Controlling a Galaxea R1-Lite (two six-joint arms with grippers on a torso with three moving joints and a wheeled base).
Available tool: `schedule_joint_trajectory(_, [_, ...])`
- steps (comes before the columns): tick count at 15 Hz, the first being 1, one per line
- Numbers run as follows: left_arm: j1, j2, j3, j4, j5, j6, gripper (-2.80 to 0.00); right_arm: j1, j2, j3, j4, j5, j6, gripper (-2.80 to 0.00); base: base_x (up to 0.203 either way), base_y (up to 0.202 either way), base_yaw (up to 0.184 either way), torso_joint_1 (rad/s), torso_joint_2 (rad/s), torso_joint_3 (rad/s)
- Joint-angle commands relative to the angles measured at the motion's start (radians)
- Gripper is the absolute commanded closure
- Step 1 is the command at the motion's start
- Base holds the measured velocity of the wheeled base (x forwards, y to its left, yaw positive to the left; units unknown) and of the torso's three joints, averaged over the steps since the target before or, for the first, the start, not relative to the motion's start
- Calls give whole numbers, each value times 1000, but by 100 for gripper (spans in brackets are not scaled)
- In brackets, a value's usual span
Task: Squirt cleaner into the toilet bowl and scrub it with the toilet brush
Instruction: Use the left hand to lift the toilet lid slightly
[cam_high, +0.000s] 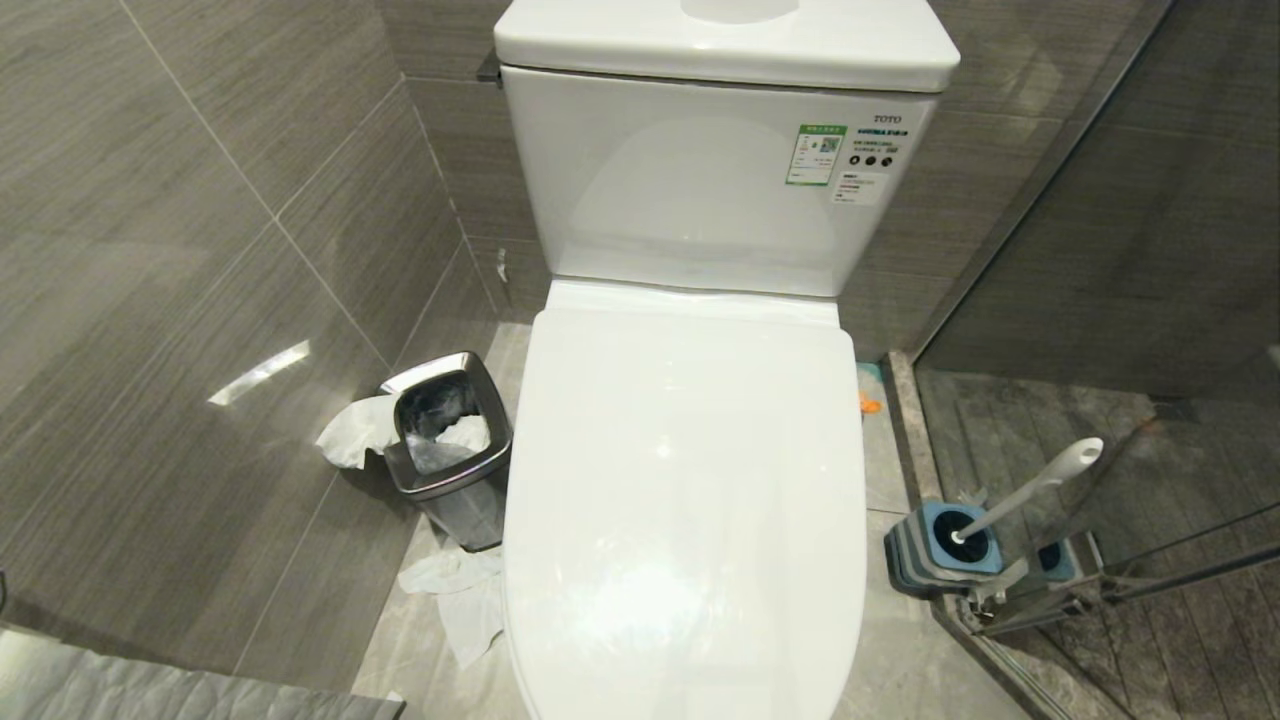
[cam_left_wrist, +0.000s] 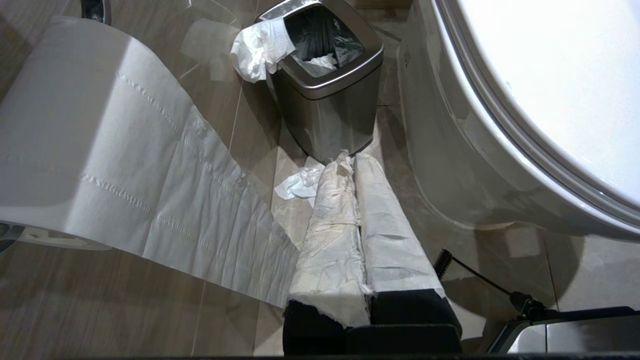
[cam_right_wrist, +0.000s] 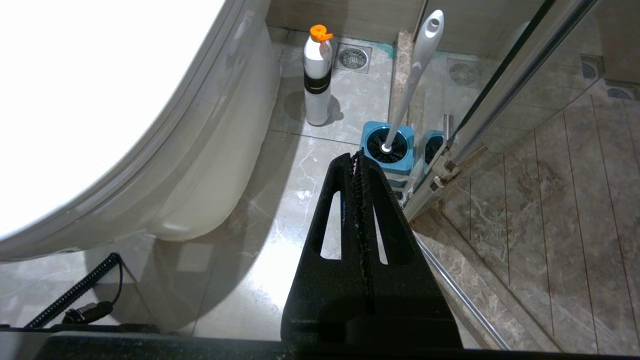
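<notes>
The toilet's white lid (cam_high: 685, 500) is down, hiding the inside of the toilet bowl; its outer wall (cam_right_wrist: 200, 165) shows beside my right arm. The cleaner (cam_right_wrist: 318, 75), a white bottle with an orange cap, stands on the floor behind the bowl's right side. The toilet brush (cam_high: 1040, 490) leans in its blue-and-grey holder (cam_high: 935, 545) by the glass door. My right gripper (cam_right_wrist: 356, 157) is shut and empty, hanging just short of the holder (cam_right_wrist: 390, 150). My left gripper (cam_left_wrist: 350, 160), fingers wrapped in white padding, is shut and empty, pointing at the bin. Neither arm shows in the head view.
A steel bin (cam_high: 447, 440) with tissue spilling out stands left of the toilet, with crumpled tissue (cam_high: 460, 600) on the floor before it. A strip of toilet paper (cam_left_wrist: 125, 165) hangs at the left wall. A glass shower door (cam_right_wrist: 505, 75) and its rail close off the right.
</notes>
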Motion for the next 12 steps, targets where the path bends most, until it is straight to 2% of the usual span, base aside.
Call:
schedule_joint_trajectory(1, [0, 2, -2, 2, 2, -2, 0, 0, 2, -1, 0, 0, 0, 0, 0, 0, 0, 0, 0, 0])
schedule_joint_trajectory(12, [1, 2, -3, 9, -6, 11, 0, 1, 0, 1, 0, 0, 0, 0, 0, 0, 0, 0, 0, 0])
